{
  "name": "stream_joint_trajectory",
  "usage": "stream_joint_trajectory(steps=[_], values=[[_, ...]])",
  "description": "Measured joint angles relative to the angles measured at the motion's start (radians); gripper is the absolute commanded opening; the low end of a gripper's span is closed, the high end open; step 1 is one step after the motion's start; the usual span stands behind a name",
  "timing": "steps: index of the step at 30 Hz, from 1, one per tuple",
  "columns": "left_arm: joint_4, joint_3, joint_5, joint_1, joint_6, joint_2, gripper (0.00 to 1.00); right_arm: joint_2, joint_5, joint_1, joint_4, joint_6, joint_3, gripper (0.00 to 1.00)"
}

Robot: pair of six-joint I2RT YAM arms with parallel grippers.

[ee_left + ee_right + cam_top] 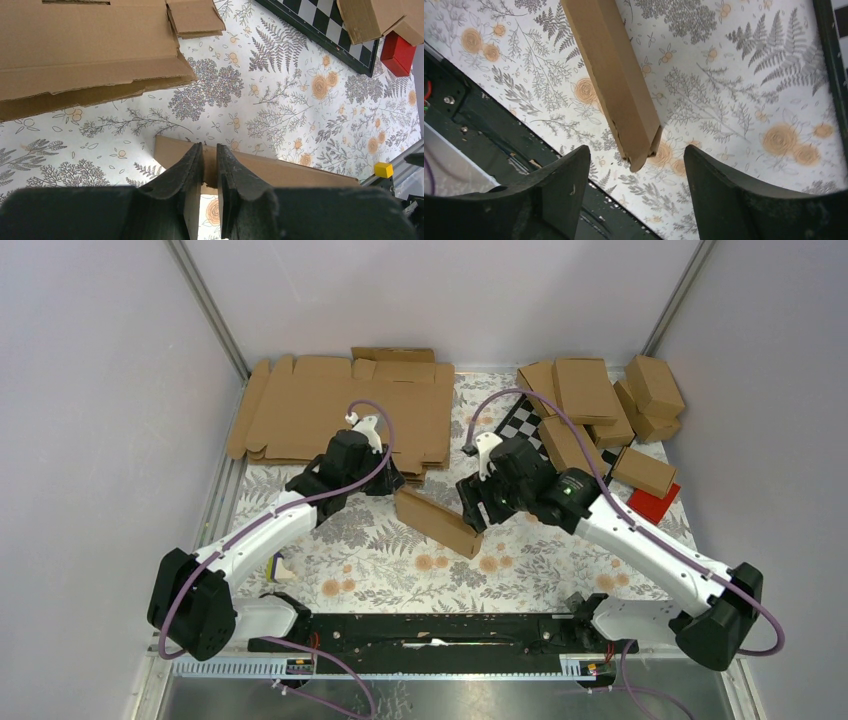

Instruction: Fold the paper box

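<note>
The paper box [437, 522] is a slim brown carton held slantwise above the floral mat between my two arms. My left gripper [396, 488] is at its far left end. In the left wrist view that gripper [209, 148] is shut on a thin cardboard wall of the box [285, 172], which runs off to the right. My right gripper [478, 512] is at the box's near right end. In the right wrist view it [636, 167] stands open, with the box's tip [614, 80] just beyond the fingertips and touching neither finger.
A stack of flat cardboard blanks [340, 410] lies at the back left. Several folded boxes [600, 405] are piled at the back right over a chequered board [525, 423]. A red block [652, 505] lies by the right wall. The black frame [440, 630] spans the near edge.
</note>
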Motion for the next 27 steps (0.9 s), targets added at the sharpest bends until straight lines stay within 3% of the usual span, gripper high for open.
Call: stream_joint_trajectory(steps=[12,27], values=[[0.007,-0.011,-0.018,-0.011,-0.009,-0.006,0.20,-0.070,0.008,0.000,-0.055,0.253,-0.089,0.56],[0.006,-0.011,-0.021,-0.013,-0.009,-0.007,0.21,-0.047,-0.013,0.000,0.019,0.373,-0.145,0.30]])
